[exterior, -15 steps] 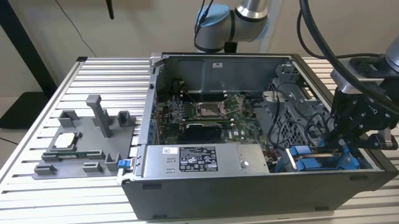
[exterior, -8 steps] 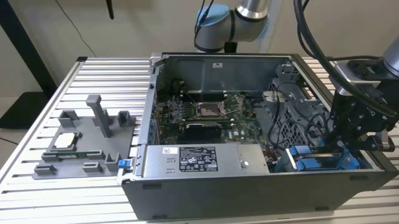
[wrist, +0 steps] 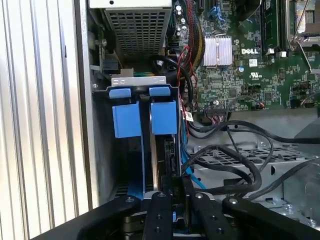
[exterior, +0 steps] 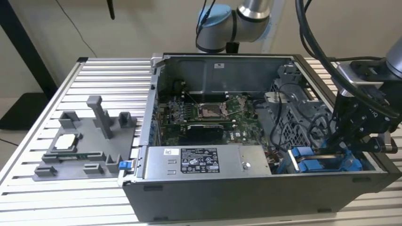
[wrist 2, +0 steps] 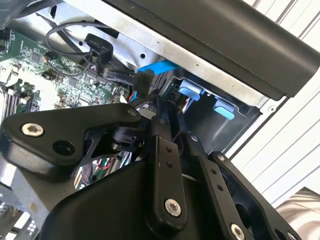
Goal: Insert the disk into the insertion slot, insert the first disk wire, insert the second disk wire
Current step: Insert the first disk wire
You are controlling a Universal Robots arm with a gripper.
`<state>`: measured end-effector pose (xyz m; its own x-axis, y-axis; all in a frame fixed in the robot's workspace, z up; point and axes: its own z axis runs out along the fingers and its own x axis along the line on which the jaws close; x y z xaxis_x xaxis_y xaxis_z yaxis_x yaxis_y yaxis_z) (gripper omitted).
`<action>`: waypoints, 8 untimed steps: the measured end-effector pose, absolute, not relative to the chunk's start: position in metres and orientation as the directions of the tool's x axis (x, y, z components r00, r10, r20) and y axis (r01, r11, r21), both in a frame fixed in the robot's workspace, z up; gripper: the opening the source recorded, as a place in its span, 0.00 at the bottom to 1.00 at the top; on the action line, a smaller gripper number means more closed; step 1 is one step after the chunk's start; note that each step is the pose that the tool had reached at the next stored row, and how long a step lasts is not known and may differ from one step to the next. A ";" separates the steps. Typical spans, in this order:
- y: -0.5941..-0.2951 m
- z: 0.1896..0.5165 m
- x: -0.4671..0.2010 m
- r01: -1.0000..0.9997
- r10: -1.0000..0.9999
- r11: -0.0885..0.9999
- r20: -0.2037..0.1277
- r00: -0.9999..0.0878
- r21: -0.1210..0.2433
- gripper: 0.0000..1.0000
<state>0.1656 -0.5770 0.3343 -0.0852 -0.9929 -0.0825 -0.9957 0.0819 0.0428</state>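
Disk (wrist: 159, 155) is sitting on edge in the insertion slot (wrist: 105, 160), just ahead of the fingertips. Gripper (wrist: 172, 182) fingers are drawn close, seemingly pinching a black connector (wrist 2: 144, 84), with its blue cable (wrist 2: 156, 67) trailing beyond them. Judging a disk-wire step is running. Seating is calling for the connector squared to the port and a straight, gentle push.

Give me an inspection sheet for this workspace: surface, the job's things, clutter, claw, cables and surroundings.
Surface: slatted metal table with an open computer case on it.
Job's things: disk, blue-framed, standing on edge in the insertion slot.
Clutter: grey fixture holding small parts, at the exterior view's left of the case.
Claw: claw down at the slot, right at the disk.
Cables: black cables loop beside the slot; cannot tell whether any is plugged into the disk.
Surroundings: pale wall behind the table.
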 end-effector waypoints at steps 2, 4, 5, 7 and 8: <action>-0.577 0.334 0.166 -0.996 -0.993 0.082 -0.082 -0.085 0.043 0.00; -0.577 0.334 0.166 -0.996 -0.993 0.082 -0.083 -0.085 0.043 0.00; -0.577 0.333 0.166 -0.996 -0.993 0.082 -0.083 -0.085 0.043 0.00; -0.577 0.333 0.166 -0.996 -0.993 0.082 -0.083 -0.085 0.043 0.00; -0.577 0.333 0.166 -0.996 -0.993 0.082 -0.083 -0.085 0.043 0.00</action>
<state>0.1657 -0.5769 0.3335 -0.0851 -0.9929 -0.0834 -0.9957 0.0817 0.0429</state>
